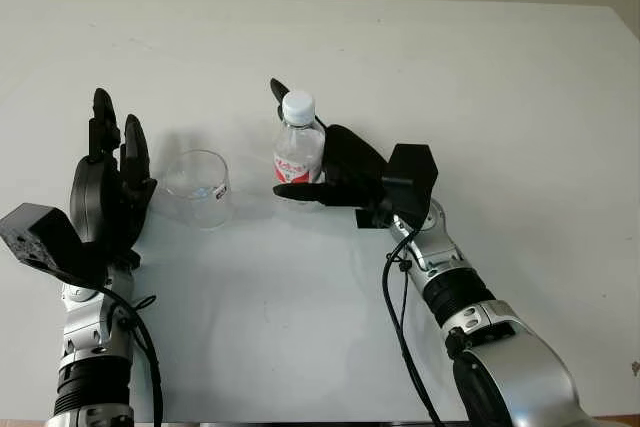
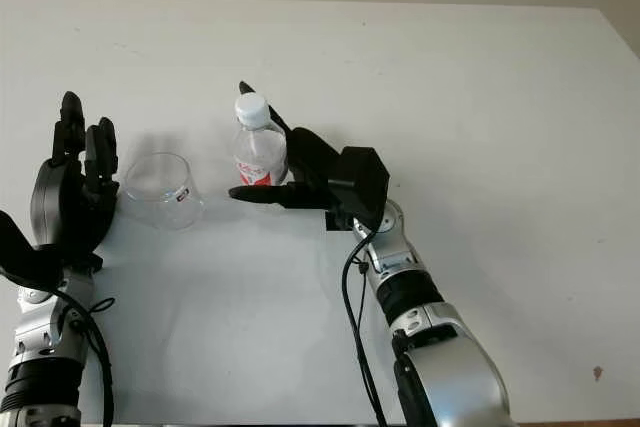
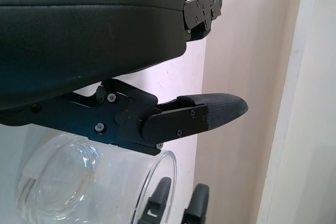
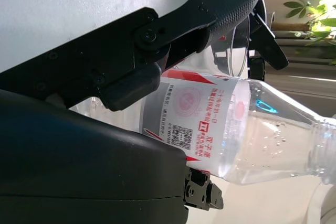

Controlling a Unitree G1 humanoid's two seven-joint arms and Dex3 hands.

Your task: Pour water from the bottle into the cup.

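Bottle (image 1: 298,147): clear plastic, white cap on, red-and-white label, standing upright near the middle of the white tabletop (image 1: 500,97). Water visible inside in the right wrist view.

Cup (image 1: 196,188): clear, wide-mouthed, standing on the tabletop just to the left of the bottle, apart from it. No label readable beyond a small mark on its wall.

Right hand (image 1: 345,172): black, reaching in from the bottom right, set around the bottle at label height. One of its fingers (image 1: 300,191) crosses the front of the bottle low down; another rises behind it near the cap. In the right wrist view the fingers (image 4: 210,14) sit over the label, open around the bottle.

Left hand (image 1: 105,192): black, upright at the left of the tabletop, just beside the cup and not touching it. It holds nothing and is open, fingers (image 1: 103,117) pointing away from the robot. In the left wrist view the cup's rim sits close below one of the fingers.

Cable: black, looping along each forearm.
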